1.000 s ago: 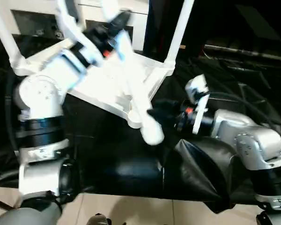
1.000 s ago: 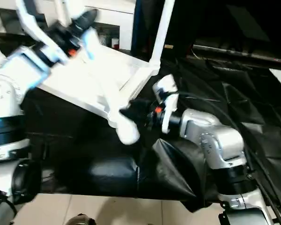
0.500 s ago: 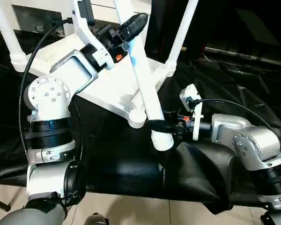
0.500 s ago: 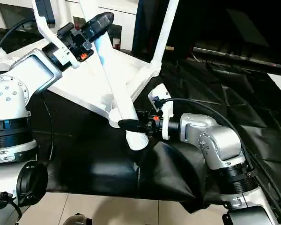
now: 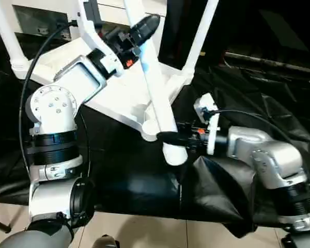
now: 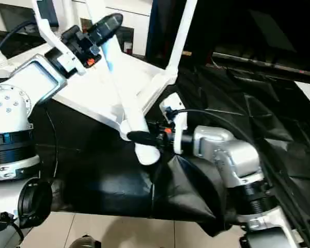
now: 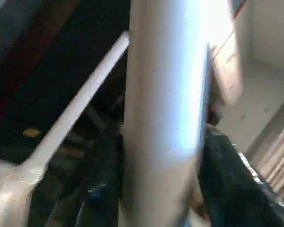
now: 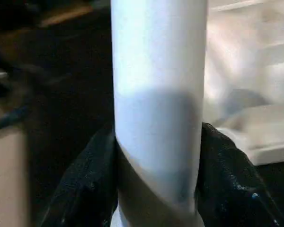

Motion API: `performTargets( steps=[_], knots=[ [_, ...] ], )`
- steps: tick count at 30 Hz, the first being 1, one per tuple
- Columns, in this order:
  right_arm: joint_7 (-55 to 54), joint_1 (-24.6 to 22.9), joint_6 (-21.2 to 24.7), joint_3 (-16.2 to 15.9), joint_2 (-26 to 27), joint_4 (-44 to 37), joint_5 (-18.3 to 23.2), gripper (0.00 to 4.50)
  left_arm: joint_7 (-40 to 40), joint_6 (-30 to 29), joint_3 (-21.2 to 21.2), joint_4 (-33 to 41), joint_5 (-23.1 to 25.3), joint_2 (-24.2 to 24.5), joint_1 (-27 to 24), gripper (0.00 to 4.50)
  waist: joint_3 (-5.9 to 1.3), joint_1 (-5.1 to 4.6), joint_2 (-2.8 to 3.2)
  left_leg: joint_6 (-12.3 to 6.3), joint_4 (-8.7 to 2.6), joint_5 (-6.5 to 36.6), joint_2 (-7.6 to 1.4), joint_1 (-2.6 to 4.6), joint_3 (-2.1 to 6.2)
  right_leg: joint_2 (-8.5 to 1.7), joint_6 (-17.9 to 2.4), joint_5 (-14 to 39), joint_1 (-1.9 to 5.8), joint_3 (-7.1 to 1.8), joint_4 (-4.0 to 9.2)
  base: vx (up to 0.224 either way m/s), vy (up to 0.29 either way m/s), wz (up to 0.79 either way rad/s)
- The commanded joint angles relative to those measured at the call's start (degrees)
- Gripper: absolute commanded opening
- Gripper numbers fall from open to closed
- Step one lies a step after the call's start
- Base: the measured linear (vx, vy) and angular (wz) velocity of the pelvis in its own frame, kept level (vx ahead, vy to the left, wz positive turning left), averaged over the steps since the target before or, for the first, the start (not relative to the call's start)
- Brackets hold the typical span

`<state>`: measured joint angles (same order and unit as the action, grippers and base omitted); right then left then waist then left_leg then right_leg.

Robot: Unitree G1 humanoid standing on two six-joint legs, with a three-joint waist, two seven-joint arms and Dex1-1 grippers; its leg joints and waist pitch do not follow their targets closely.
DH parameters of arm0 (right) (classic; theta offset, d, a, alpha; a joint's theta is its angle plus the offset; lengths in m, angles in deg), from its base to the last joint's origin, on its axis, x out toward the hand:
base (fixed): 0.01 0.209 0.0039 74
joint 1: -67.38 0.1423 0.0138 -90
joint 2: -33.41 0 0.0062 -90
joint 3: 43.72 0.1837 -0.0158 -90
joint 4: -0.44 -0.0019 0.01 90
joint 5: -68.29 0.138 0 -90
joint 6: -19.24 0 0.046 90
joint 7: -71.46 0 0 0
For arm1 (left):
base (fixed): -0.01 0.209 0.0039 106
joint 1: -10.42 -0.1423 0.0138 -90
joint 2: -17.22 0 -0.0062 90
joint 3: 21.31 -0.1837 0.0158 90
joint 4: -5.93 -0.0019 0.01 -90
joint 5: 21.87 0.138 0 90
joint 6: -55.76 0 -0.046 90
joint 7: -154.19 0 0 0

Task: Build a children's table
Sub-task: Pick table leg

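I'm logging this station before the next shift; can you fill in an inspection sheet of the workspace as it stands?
Surface: black sheeting, creased, over the work area.
Job's things: white tabletop lies upside down; three fitted legs stand up from its corners; one loose leg slants across the near corner socket, its thick end not seated.
Clutter: nothing seen.
Grippers: left gripper clamps the loose leg high up; right gripper clamps it near the thick end.
Cables: black cable loops along the left arm; another arcs over the right forearm.
Surroundings: white cabinet behind; pale floor tiles in front.
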<state>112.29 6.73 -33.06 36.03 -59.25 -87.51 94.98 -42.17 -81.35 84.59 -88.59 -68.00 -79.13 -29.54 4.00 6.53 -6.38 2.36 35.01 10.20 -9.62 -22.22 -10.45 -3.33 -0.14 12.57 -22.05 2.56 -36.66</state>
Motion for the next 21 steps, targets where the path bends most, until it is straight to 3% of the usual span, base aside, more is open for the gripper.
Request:
performTargets(
  steps=[1, 2, 3, 4, 5, 6, 12, 21],
  knots=[
    [-3.9, 0.6, -2.6, 1.7, 0.5, 1.4, -2.5, 1.91, 2.1, 0.3, -5.4, 1.0, 5.5, -0.2, -2.2, 2.60, -4.34, -0.04, 1.25, 3.18, -4.03, 3.8, -3.79, 1.79, 1.41, -5.11, -11.5, -0.5, 2.53, -2.79, 3.65, 0.000, 0.000, 0.00],
    [-7.1, 1.1, -3.5, 2.7, 2.6, 2.3, -3.3, 1.90, 6.3, 1.5, -5.8, 0.6, 7.8, -2.3, -3.5, 2.78, -4.25, -0.21, 1.55, 3.96, -4.18, 4.8, -3.82, 1.73, 1.45, -5.06, -11.1, -0.3, 2.53, -2.82, 3.67, 0.000, 0.000, 0.00],
    [-7.1, 1.1, -3.5, 2.7, 2.6, 2.3, -3.3, 1.90, 6.3, 1.5, -5.8, 0.6, 7.8, -2.3, -3.5, 2.78, -4.32, -0.32, 1.40, 4.07, -4.20, 5.0, -3.83, 1.75, 1.46, -5.01, -11.1, -0.5, 2.59, -2.81, 3.71, 0.000, 0.000, 0.00],
    [-9.1, 1.6, -4.4, 2.9, 3.7, 3.0, -4.2, 1.90, 8.2, 1.1, -6.5, 0.4, 8.7, -3.3, -4.5, 2.82, -4.43, -0.20, 1.78, 4.21, -4.20, 5.2, -3.82, 1.88, 1.55, -5.02, -11.1, -1.3, 2.63, -2.77, 3.58, 0.000, 0.000, 0.00],
    [-9.6, 1.8, -4.8, 2.9, 3.9, 3.1, -4.5, 1.90, 8.6, 1.0, -6.8, 0.3, 8.9, -3.5, -4.9, 2.92, -4.41, -0.33, 1.58, 4.29, -4.22, 5.1, -3.78, 1.68, 1.54, -4.99, -11.0, -1.8, 2.67, -2.78, 3.62, 0.000, 0.000, 0.00],
    [-11.2, 2.3, -6.0, 2.7, 4.7, 3.8, -5.8, 1.90, 9.6, 1.2, -8.0, 0.4, 9.8, -4.3, -6.0, 2.94, -4.48, -0.19, 1.86, 4.50, -4.20, 5.3, -3.67, 1.78, 1.57, -4.99, -10.9, -2.2, 2.76, -2.75, 3.56, 0.000, 0.000, 0.00],
    [-15.3, 3.9, -9.9, 1.6, 7.3, 6.0, -10.0, 1.90, 12.7, 3.9, -8.3, -1.3, 12.5, -8.0, -7.3, 2.94, -4.39, -0.51, 1.71, 4.58, -4.24, 5.7, -3.60, 1.68, 1.55, -4.82, -10.2, -3.4, 2.79, -2.83, 3.61, 0.000, 0.000, 0.00],
    [-17.1, 4.1, -11.8, 0.2, 9.2, 6.4, -12.4, 1.90, 16.5, 8.1, -5.4, -3.6, 13.8, -9.5, -6.5, 2.17, -4.36, -0.93, 1.87, 4.40, -4.31, 6.7, -3.63, 1.75, 1.69, -4.77, -9.9, -3.8, 2.79, -2.81, 3.67, 0.000, 0.000, 0.00]
  ],
)
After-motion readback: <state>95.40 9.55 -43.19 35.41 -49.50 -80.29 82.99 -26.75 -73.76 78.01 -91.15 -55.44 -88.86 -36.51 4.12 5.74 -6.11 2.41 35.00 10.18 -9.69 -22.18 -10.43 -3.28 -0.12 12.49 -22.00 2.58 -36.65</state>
